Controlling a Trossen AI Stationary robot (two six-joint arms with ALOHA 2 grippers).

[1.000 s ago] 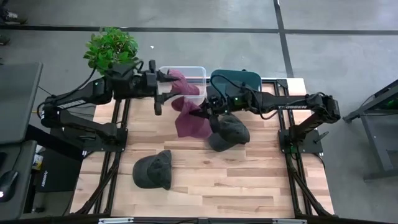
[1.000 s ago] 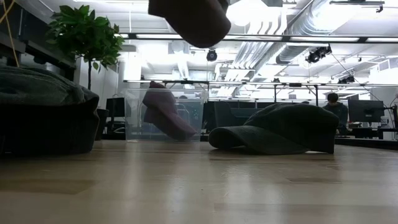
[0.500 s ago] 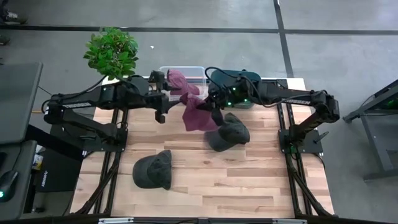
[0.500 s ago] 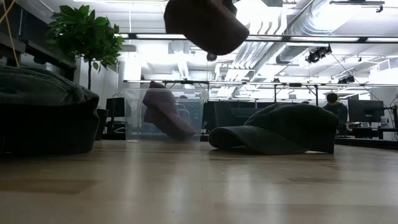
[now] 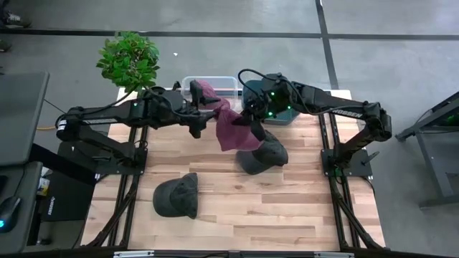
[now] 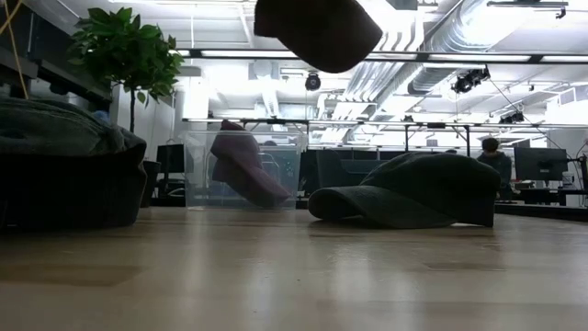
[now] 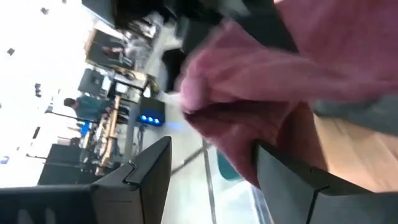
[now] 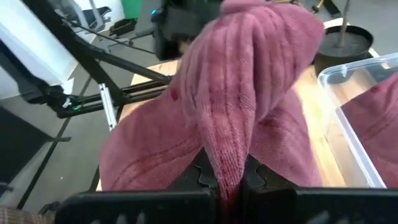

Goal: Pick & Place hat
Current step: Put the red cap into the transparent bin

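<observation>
A maroon corduroy hat hangs in the air over the table's far middle, and shows at the top of the low view. My right gripper is shut on it. My left gripper is open just left of the hat, whose cloth fills the space ahead of its fingers. A clear bin at the far edge holds a second maroon hat. My right gripper pinches a raised fold of the hat's ribbed cloth between its two fingers, coming from the table's right. The hat is lifted clear and hangs spread out below and left of the fingers. My left gripper: whether its fingers touch the cloth, I cannot tell.
A dark hat lies on the table right under the held one, brim on the wood. Another dark hat lies nearer the front left. A dark green bin sits beside the clear bin. A potted plant stands at the far left corner.
My right gripper has carried the maroon hat slightly toward the far edge, nearer the bin. My left gripper has swung away from the bin, toward the table's right and the hat.
</observation>
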